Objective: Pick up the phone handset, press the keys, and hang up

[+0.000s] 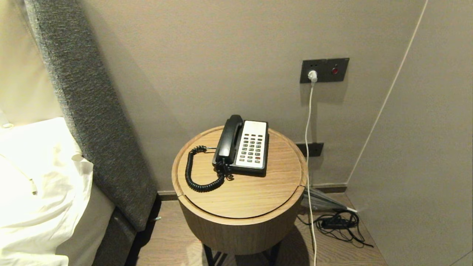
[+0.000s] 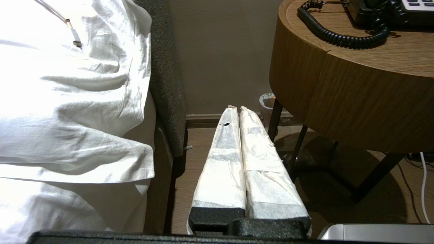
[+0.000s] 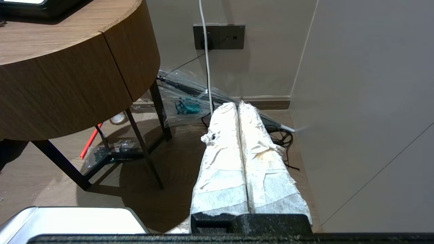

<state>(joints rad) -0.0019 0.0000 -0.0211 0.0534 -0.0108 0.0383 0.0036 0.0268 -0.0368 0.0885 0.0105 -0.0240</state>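
Observation:
The black phone handset [image 1: 228,140] lies in its cradle on the left side of the black-and-white phone base [image 1: 252,147], which shows rows of keys [image 1: 251,148]. Its coiled black cord [image 1: 196,173] loops over the round wooden side table [image 1: 240,195], and the cord [image 2: 339,35] also shows in the left wrist view. Neither arm appears in the head view. My left gripper [image 2: 236,109] hangs low between the bed and the table, shut and empty, with white-wrapped fingers pressed together. My right gripper [image 3: 237,105] hangs low to the right of the table, also shut and empty.
A bed with white linen [image 1: 37,177] and a grey padded headboard [image 1: 92,111] stands left of the table. A wall socket [image 1: 324,70] with a white cable [image 1: 307,147] is behind it. Black cables [image 1: 338,223] and a folded umbrella [image 1: 321,201] lie on the floor at the right.

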